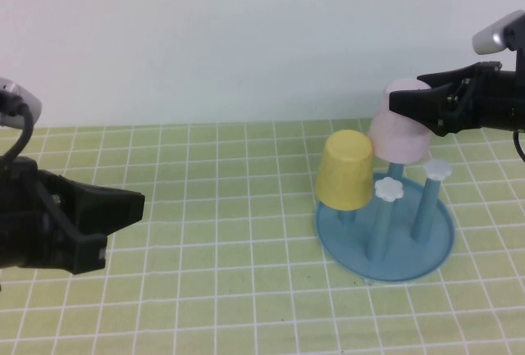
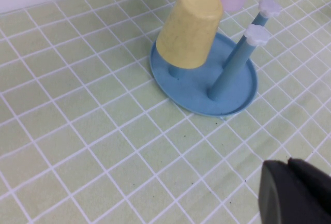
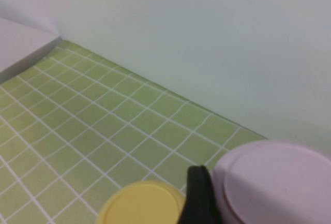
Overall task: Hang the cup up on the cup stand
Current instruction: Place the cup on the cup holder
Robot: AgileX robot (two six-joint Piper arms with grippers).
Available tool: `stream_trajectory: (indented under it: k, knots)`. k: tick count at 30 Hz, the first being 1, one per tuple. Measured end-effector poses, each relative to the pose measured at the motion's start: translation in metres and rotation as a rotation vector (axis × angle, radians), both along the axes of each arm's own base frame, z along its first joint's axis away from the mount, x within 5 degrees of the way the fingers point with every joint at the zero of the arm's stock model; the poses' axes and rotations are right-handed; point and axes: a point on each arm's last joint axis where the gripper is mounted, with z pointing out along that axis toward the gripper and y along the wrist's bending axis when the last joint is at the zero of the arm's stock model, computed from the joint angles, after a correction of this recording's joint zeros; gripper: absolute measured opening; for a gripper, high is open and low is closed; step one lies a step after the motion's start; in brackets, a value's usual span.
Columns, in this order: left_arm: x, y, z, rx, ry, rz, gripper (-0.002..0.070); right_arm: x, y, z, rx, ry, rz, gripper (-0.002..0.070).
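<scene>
A: How is the right tool (image 1: pixel 410 97) placed?
B: It is clamped on the base of the inverted cup (image 1: pixel 399 135), above the cup stand (image 1: pixel 385 244); the far finger is partly hidden.

A: What crowds it?
B: A yellow cup (image 1: pixel 345 170) is seen just beside it on 1 peg; 2 knobbed pegs are left bare.

A: The left tool (image 1: pixel 115 216)?
B: Closed, empty, well apart over open counter (image 1: pixel 221 207).
</scene>
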Motion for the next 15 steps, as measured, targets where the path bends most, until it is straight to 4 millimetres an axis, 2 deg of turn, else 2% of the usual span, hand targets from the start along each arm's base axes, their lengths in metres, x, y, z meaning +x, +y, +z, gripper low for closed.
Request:
stream_trajectory:
  k: [15]
  knots:
    - [-0.0004,-0.0002,-0.0002,0.0,0.004,-0.004,0.0,-0.0002,0.0002,0.0002,0.007,0.005,0.001,0.0511]
